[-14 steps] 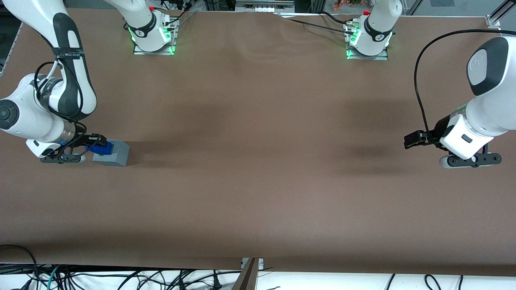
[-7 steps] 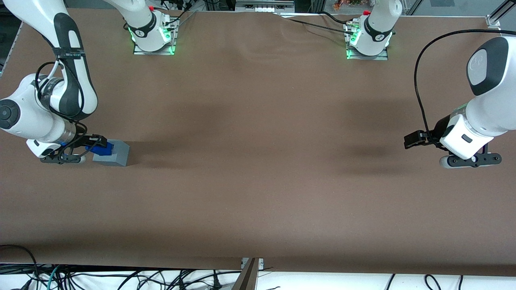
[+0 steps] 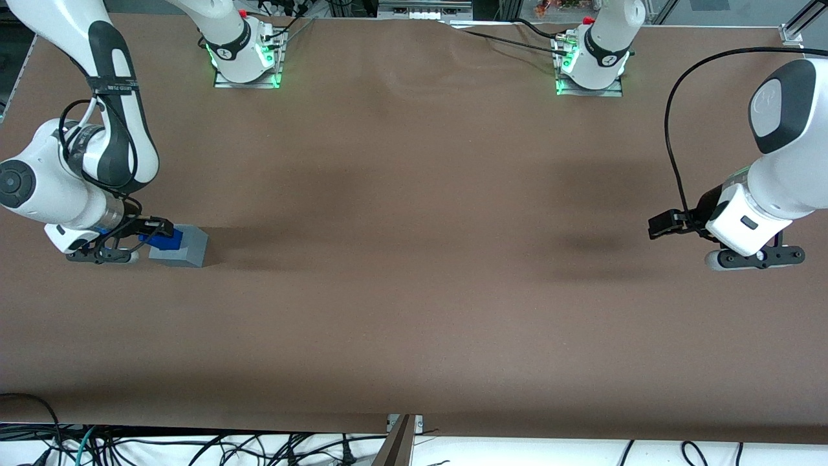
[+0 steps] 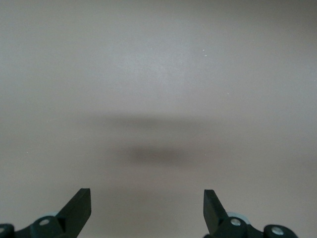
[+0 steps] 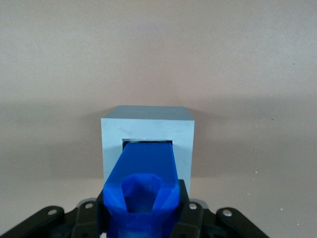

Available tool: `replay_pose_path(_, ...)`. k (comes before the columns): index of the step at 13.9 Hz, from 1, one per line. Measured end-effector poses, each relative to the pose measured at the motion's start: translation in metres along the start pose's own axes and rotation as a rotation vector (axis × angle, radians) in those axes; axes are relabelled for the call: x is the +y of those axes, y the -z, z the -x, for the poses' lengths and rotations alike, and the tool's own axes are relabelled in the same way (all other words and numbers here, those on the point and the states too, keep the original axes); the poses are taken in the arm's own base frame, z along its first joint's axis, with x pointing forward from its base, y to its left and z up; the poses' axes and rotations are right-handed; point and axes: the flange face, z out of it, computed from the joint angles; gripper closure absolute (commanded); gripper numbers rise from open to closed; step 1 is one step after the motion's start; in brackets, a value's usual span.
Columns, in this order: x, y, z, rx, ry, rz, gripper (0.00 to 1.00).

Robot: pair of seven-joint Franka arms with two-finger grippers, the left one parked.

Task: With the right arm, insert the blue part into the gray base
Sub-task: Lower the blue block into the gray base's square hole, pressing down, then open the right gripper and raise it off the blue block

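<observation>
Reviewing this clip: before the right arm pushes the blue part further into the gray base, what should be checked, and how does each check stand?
1. gripper shut on blue part: ok.
2. Blue part's leading end lined up with the gray base's recess: ok, its end meets the opening.
3. Part fully seated: not ok, most of it sticks out.
4. Base flat on the table: ok.
5. Depth of entry into the recess: cannot tell.
</observation>
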Motion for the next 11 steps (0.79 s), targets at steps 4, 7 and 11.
replay_pose_path(4,-0.0036,-0.0004,-0.0007,0.002,-0.005,0.002,1.00)
replay_pose_path(7,-0.0039,-0.0012,-0.0010,0.003,-0.006,0.003,1.00)
replay_pose_path(11,-0.0037,-0.0062,-0.0022,0.003,-0.006,0.010,1.00)
